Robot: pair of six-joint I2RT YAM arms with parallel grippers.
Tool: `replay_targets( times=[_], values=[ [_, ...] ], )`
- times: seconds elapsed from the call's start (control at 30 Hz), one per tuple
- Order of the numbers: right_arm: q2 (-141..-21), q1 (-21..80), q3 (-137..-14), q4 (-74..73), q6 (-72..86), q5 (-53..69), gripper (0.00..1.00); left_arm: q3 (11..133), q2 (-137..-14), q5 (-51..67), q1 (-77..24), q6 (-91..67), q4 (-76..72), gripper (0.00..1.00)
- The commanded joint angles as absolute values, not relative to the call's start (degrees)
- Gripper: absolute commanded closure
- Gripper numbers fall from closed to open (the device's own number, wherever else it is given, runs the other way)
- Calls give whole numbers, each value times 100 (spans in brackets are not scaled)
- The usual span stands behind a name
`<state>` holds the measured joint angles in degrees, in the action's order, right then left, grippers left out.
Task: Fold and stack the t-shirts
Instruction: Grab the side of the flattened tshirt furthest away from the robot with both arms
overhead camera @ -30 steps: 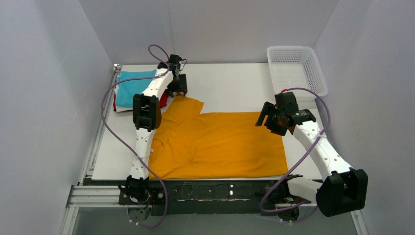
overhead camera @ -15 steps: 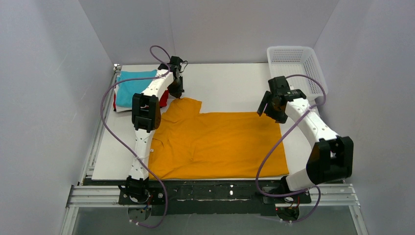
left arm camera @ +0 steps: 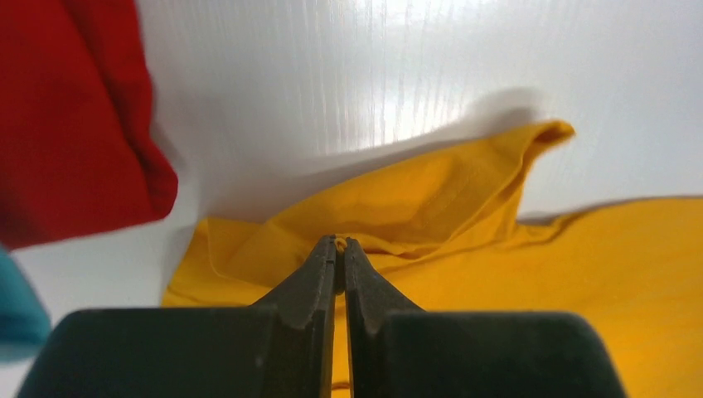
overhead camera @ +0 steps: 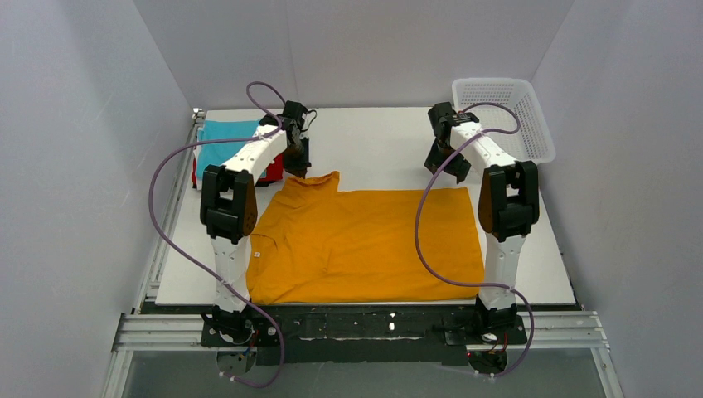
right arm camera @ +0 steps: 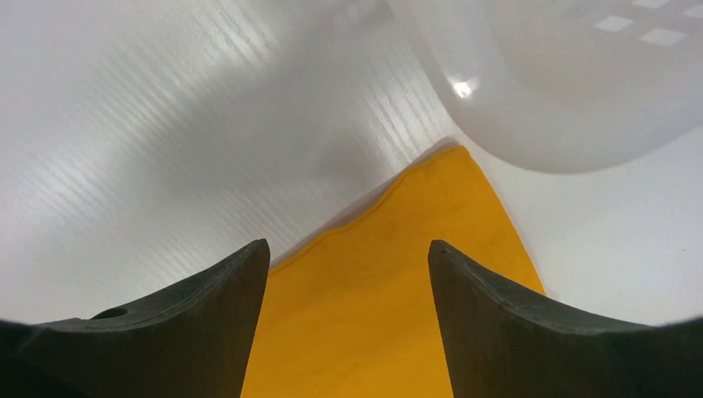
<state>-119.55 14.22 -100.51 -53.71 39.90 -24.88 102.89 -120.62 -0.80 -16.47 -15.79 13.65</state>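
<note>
Mustard-orange t-shirt [overhead camera: 365,245] flat on white table [overhead camera: 381,141], folded t-shirts [overhead camera: 220,137] far left, mesh basket [overhead camera: 497,112] far right.

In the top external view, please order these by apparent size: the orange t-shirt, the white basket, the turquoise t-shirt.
1. orange t-shirt
2. white basket
3. turquoise t-shirt, partly hidden, so its true size is unsure

surface: white table [overhead camera: 381,145] | centre: orange t-shirt [overhead camera: 373,240] spread | far left: folded t-shirt stack [overhead camera: 220,145] | far right: mesh basket [overhead camera: 497,108]
</note>
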Motion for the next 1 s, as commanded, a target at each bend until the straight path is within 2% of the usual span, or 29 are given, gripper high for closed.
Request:
replay_targets(
  times=[0.0,0.27,0.5,0.77,0.97],
  values=[
    [-12345,1490,-10611,-5915,4483,-3035,22,9528,-11167,97,-1636,-1933,1391,100],
    [-12854,1660,-10760,-5984,4652,-3092,22,8455,-10435,440,-1642,-2327,964,100],
    [-12795,1704,-10219,-6010,4809,-3196,24,7743,-9824,537,-1644,-2477,811,100],
    [-12132,1705,-9226,-5823,4978,-3418,34,7080,-9151,646,-1652,-2635,641,100],
    [-11968,1638,-8965,-5644,5041,-3473,47,6976,-8897,688,-1648,-2702,726,100]
  ],
)
